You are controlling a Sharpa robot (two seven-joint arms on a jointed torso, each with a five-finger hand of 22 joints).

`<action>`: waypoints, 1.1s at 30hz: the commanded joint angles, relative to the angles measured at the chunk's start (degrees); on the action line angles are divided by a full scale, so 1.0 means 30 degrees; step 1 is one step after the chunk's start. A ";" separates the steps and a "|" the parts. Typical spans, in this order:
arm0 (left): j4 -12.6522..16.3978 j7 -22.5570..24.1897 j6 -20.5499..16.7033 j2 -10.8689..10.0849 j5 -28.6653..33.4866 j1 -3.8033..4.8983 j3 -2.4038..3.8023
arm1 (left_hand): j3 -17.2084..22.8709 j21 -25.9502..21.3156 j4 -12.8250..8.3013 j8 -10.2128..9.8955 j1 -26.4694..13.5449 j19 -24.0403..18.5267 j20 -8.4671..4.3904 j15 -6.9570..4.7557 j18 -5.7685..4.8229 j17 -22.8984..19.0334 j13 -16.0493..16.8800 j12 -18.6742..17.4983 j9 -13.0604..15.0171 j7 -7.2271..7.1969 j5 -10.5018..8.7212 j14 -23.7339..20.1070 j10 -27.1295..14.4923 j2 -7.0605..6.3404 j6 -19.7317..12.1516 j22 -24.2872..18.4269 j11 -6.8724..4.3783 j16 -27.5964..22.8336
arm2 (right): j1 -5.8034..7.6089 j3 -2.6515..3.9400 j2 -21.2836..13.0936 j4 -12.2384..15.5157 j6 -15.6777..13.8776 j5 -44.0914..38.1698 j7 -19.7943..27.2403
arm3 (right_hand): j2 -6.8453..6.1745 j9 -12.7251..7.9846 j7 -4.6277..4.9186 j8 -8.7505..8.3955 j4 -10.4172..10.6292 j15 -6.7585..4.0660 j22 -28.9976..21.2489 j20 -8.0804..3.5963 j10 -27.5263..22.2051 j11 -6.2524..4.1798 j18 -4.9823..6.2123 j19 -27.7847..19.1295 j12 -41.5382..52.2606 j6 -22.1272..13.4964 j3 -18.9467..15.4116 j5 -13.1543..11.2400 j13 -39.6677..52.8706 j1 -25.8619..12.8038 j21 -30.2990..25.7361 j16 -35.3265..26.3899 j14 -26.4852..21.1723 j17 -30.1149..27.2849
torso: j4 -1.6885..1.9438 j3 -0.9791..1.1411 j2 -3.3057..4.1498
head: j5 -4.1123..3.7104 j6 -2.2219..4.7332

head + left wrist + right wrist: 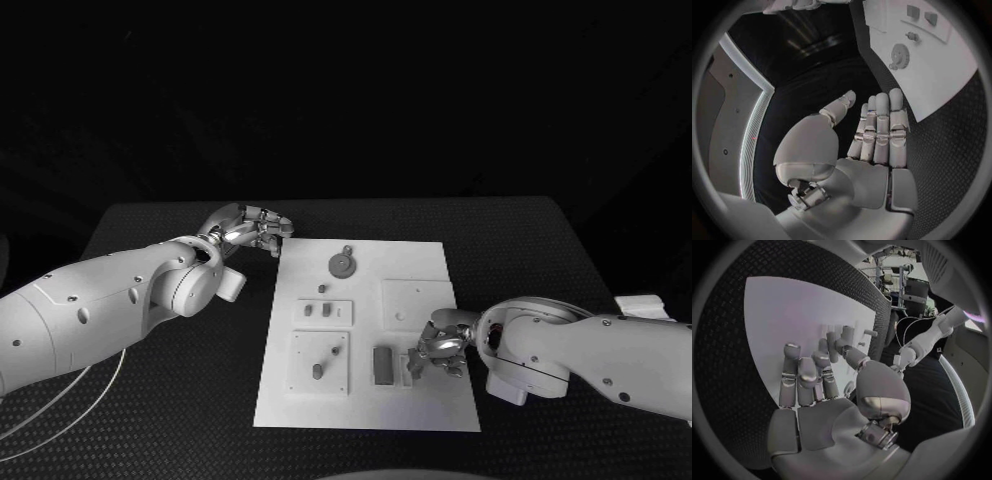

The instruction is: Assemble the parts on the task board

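The white task board (368, 330) lies in the middle of the black table. A round grey part (342, 263) sits near its far edge, small parts (320, 311) lie further in, and a peg (317, 371) stands in a near-left plate. A grey block (384, 365) stands near the front. My right hand (440, 350) hovers low over the board just right of that block; in the right wrist view its fingers (804, 375) are curled over the board (786, 315), holding a grey part against the thumb. My left hand (248, 228) is off the board's far left corner, fingers (879, 125) straight and empty.
The left wrist view shows the board (942, 85) with the round part (898, 54) beyond my left hand. A white cable (72, 400) loops on the table at the near left. Black table surface (548, 250) surrounds the board.
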 commanded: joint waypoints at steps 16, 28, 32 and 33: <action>0.0048 0.0106 0.0227 0.0016 0.0004 0.0015 0.0012 | -0.0021 -0.0118 0.0041 0.0080 -0.0016 0.0152 0.0022 0.0028 0.0864 0.0032 -0.0032 0.0029 -0.0029 0.0090 -0.0007 0.0166 -0.0120 0.0057 -0.0029 0.0025 -0.0014 -0.0134 | -0.0149 -0.0008 0.0721 -0.0493 0.0867 0.0521 -0.0487 | 0.0558 0.0233 0.0367 0.0116 -0.0038 -0.0175 0.0319 0.0009 0.0251 -0.0187 0.0296 0.0085 0.0047 -0.0265 -0.0052 0.0132 -0.0050 0.0434 0.0080 0.0083 -0.0034 -0.0044 | 0.0023 0.0006 -0.0001 | 0.0019 -0.0106; 0.0059 0.0097 0.0222 0.0016 0.0004 0.0015 0.0012 | -0.0017 -0.0126 0.0047 0.0080 -0.0018 0.0154 0.0023 0.0029 0.0863 0.0035 -0.0034 0.0027 -0.0031 0.0091 -0.0007 0.0167 -0.0122 0.0057 -0.0031 0.0031 -0.0013 -0.0138 | -0.0334 -0.0008 0.0842 -0.0717 0.0964 0.0540 -0.0597 | 0.0584 0.0226 0.0365 0.0118 -0.0039 -0.0177 0.0314 0.0009 0.0244 -0.0189 0.0296 0.0075 0.0039 -0.0268 -0.0050 0.0132 -0.0059 0.0386 0.0068 0.0074 -0.0040 -0.0053 | 0.0003 0.0004 -0.0008 | 0.0035 -0.0146; 0.0057 0.0097 0.0220 0.0020 0.0004 0.0015 0.0012 | -0.0016 -0.0128 0.0049 0.0078 -0.0020 0.0156 0.0023 0.0030 0.0863 0.0036 -0.0035 0.0026 -0.0032 0.0092 -0.0007 0.0167 -0.0124 0.0056 -0.0034 0.0033 -0.0013 -0.0139 | -0.0341 -0.0008 0.0890 -0.0766 0.0911 0.0507 -0.0564 | 0.0589 0.0223 0.0367 0.0116 -0.0039 -0.0178 0.0313 0.0010 0.0240 -0.0189 0.0295 0.0072 0.0035 -0.0274 -0.0051 0.0131 -0.0062 0.0371 0.0065 0.0071 -0.0043 -0.0055 | 0.0003 0.0016 -0.0001 | 0.0048 -0.0149; 0.0057 0.0095 0.0227 0.0016 0.0004 0.0015 0.0012 | -0.0016 -0.0129 0.0050 0.0078 -0.0020 0.0156 0.0023 0.0030 0.0863 0.0037 -0.0035 0.0026 -0.0032 0.0092 -0.0007 0.0167 -0.0125 0.0055 -0.0035 0.0034 -0.0012 -0.0140 | -0.0349 -0.0008 0.0908 -0.0775 0.0925 0.0509 -0.0544 | 0.0590 0.0222 0.0367 0.0116 -0.0038 -0.0178 0.0312 0.0010 0.0238 -0.0188 0.0296 0.0071 0.0034 -0.0276 -0.0051 0.0131 -0.0063 0.0363 0.0063 0.0070 -0.0044 -0.0056 | 0.0005 0.0019 0.0001 | 0.0053 -0.0153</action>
